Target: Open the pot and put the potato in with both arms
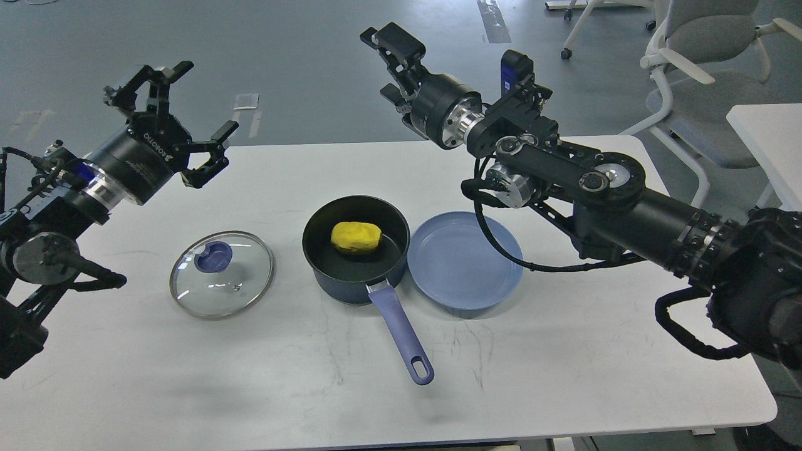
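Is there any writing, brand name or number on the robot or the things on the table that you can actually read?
"ROBOTIQ": white letters on the black body of the left gripper, seen tilted.
Smaller white print beside it on that body: too blurred to read.
Right gripper, pot, potato, glass lid, blue plate: no writing visible.

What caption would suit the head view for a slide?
Potato inside the open pot, glass lid on the table left of it, left gripper and right gripper raised, open and empty.
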`<state>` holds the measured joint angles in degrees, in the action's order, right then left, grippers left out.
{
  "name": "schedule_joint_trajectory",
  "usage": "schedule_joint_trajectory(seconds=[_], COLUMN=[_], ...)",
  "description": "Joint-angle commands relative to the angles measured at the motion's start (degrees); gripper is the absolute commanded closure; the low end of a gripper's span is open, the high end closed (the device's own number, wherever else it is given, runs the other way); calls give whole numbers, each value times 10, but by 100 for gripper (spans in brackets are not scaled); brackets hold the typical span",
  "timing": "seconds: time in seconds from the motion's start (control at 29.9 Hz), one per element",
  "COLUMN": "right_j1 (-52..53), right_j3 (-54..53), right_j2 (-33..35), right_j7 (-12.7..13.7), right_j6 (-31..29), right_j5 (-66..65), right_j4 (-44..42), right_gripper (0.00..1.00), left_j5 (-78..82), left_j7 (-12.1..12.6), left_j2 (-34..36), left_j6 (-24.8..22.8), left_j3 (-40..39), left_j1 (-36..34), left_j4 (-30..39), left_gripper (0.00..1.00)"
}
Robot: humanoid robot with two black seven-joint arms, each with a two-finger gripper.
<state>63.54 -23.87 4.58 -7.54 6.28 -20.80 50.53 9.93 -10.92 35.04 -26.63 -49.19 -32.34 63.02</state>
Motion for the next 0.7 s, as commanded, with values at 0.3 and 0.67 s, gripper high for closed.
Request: schedule_joint_trajectory(seconds=[0.3, 0.67], right_j1=[-88, -109], right_j3=[-108, -111], right_j2=[9, -11], right_j7=[10, 9], right_j6=[-137, -116], right_j5=[51, 51], right_j4=[-74, -77], right_gripper=[0, 0], left_j5=[-17, -17], left_j7=[0, 0], left_j2=[-37, -51], left_j6=[22, 21], left_j3=[-2, -2], left_j1=[19, 41], left_j4=[-7, -37], left_gripper=[2, 2])
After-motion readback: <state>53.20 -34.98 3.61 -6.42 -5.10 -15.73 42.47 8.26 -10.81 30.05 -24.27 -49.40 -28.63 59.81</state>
